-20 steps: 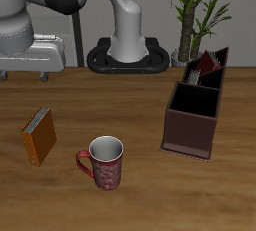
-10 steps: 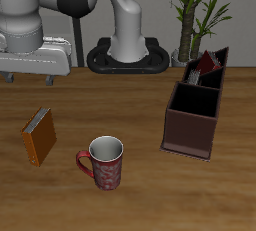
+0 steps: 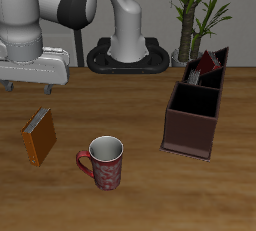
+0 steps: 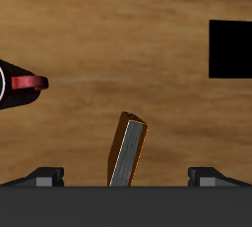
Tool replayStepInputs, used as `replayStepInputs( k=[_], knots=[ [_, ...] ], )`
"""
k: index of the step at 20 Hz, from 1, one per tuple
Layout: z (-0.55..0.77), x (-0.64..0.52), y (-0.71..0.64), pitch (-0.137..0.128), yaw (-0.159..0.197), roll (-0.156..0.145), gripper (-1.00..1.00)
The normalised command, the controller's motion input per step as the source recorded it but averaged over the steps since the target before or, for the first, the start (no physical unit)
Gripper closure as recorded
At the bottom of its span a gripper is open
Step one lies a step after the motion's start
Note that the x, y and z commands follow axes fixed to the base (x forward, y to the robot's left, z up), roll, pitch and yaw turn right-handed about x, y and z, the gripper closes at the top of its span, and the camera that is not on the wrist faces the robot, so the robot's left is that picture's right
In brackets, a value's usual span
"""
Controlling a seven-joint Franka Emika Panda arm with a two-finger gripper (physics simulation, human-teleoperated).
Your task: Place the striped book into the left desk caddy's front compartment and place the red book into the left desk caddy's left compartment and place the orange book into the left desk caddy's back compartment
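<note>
Above the table's bare wood, the pincer [image 4: 125,176] hangs wide open and empty over the upright orange book [image 4: 128,149].

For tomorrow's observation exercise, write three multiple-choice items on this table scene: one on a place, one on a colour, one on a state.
1. Where is the red book?
A. In the left desk caddy
B. Beside the mug
C. Held by the claw

2. What colour is the mug?
A. Blue
B. Red
C. Green

3. The claw is:
A. Shut on the mug
B. Shut on a book
C. Open

Answers:
1 A, it juts from a back slot.
2 B, red patterned wall.
3 C, fingers apart above the orange book.
</note>
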Motion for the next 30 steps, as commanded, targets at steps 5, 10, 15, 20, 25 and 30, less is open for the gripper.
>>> replayStepInputs(
  k=[5,10,15,20,25,30],
  knots=[
    [-0.16,0.01,-0.17,-0.015,-0.073,-0.046,-1.0],
    [-0.2,-0.05,0.07,-0.051,-0.002,-0.002,-1.0],
    [-0.17,-0.07,0.08,-0.046,0.017,0.001,-1.0],
    [-0.17,-0.1,-0.12,-0.05,-0.039,-0.027,-1.0],
    [-0.27,0.01,-0.03,0.019,-0.024,0.011,-1.0],
    [-0.12,-0.05,0.01,-0.025,-0.052,0.007,-1.0]
  ],
)
